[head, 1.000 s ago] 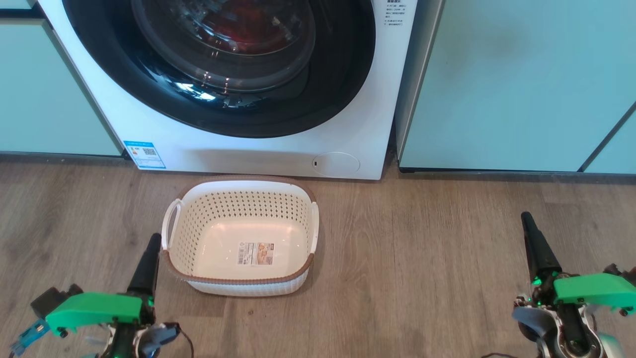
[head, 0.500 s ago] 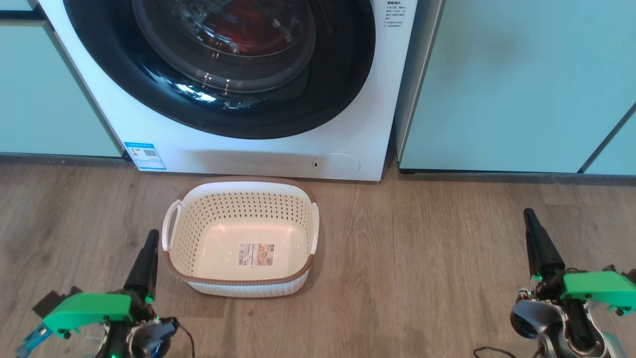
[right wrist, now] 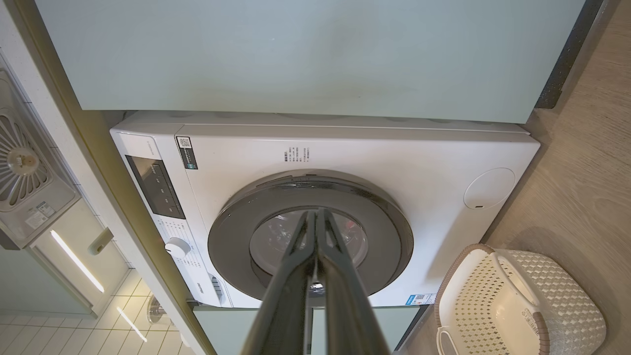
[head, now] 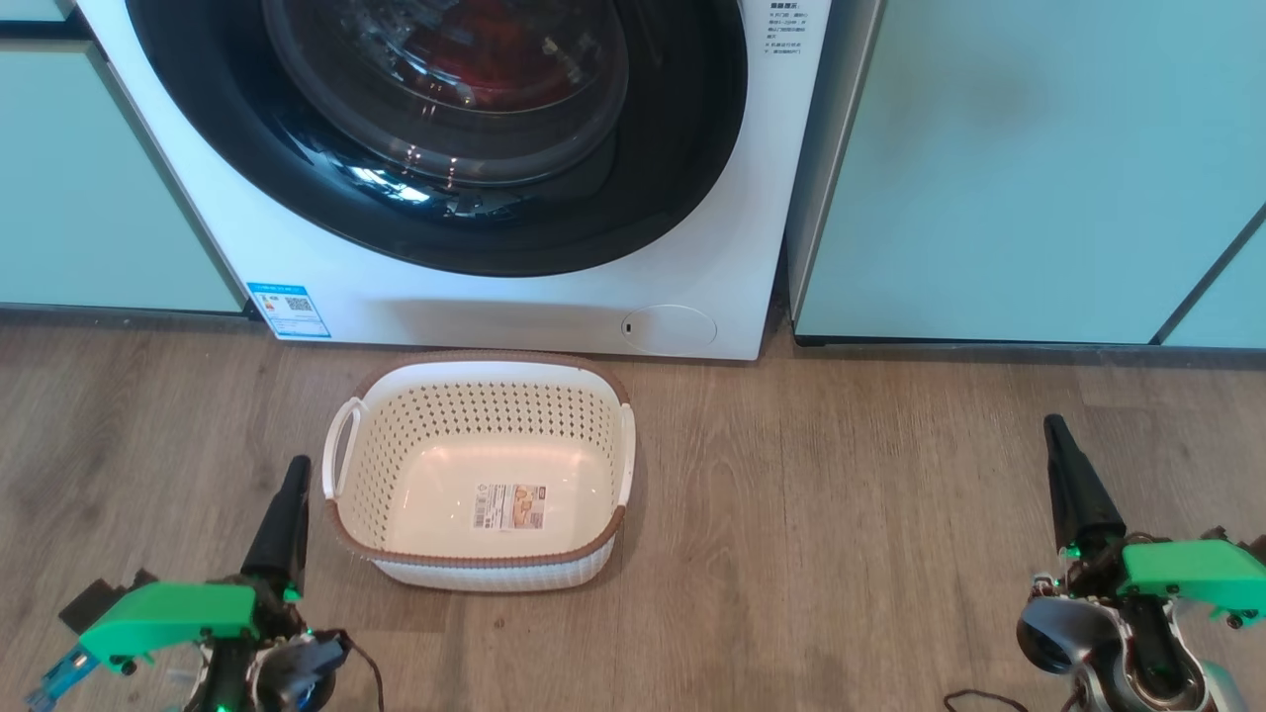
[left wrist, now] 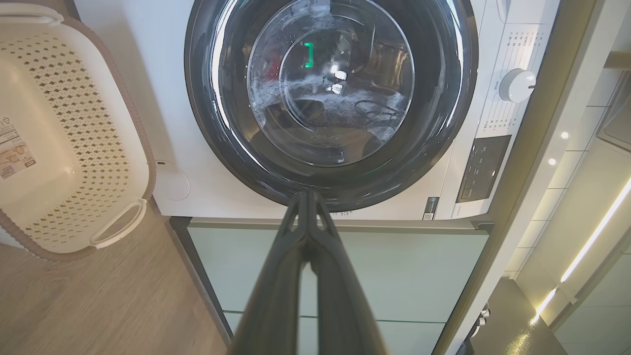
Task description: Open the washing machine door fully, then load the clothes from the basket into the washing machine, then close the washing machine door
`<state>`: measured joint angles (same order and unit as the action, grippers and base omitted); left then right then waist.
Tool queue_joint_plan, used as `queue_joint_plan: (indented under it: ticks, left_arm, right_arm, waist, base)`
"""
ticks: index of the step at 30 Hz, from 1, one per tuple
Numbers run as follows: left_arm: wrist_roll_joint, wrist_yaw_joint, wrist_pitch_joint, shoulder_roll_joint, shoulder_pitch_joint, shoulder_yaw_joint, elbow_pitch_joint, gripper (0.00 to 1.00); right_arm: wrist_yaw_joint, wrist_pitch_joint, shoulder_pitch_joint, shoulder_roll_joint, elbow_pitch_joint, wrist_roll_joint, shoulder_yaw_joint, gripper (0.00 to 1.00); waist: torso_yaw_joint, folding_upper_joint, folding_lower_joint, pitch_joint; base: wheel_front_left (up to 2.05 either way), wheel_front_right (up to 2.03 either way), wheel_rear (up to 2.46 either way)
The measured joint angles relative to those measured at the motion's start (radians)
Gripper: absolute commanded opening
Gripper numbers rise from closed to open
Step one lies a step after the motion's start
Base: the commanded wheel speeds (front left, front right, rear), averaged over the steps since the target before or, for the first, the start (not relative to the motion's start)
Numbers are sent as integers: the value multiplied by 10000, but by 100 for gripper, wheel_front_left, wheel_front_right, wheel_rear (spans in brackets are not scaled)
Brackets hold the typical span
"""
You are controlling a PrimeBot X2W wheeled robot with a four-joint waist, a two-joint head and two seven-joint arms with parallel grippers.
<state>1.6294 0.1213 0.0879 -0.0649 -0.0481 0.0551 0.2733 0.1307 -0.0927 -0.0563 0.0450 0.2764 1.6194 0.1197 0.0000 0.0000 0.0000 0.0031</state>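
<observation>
On wood-plank floor (head: 841,514), basket (head: 495,576) before washing machine (head: 445,307), mint cabinets (head: 989,178) flanking; left end effector (head: 297,467), right end effector (head: 1054,427) clenched.

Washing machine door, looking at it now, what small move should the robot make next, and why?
Probably just lower both arms to rest: the washing machine door looks closed, red clothes show behind its glass, the basket is empty, and the left gripper and right gripper are shut, holding nothing.

the washing machine (head: 475,316) is finished in white; the washing machine door (head: 593,218) is rimmed in glossy black. red is seen in the clothes (head: 485,59). the basket (head: 475,410) is coloured cream, perforated, edged in brown.
</observation>
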Motion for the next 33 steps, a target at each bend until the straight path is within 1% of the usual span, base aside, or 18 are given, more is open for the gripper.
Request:
queue_joint_plan:
  ticks: [33]
  left_arm:
    - [-2,0,77,71,-5,86,2,0]
  right_arm:
    - [0,-59,0,-2,2,-2,38,0]
  waist:
    - [0,0,0,0]
  base:
    - [0,0,0]
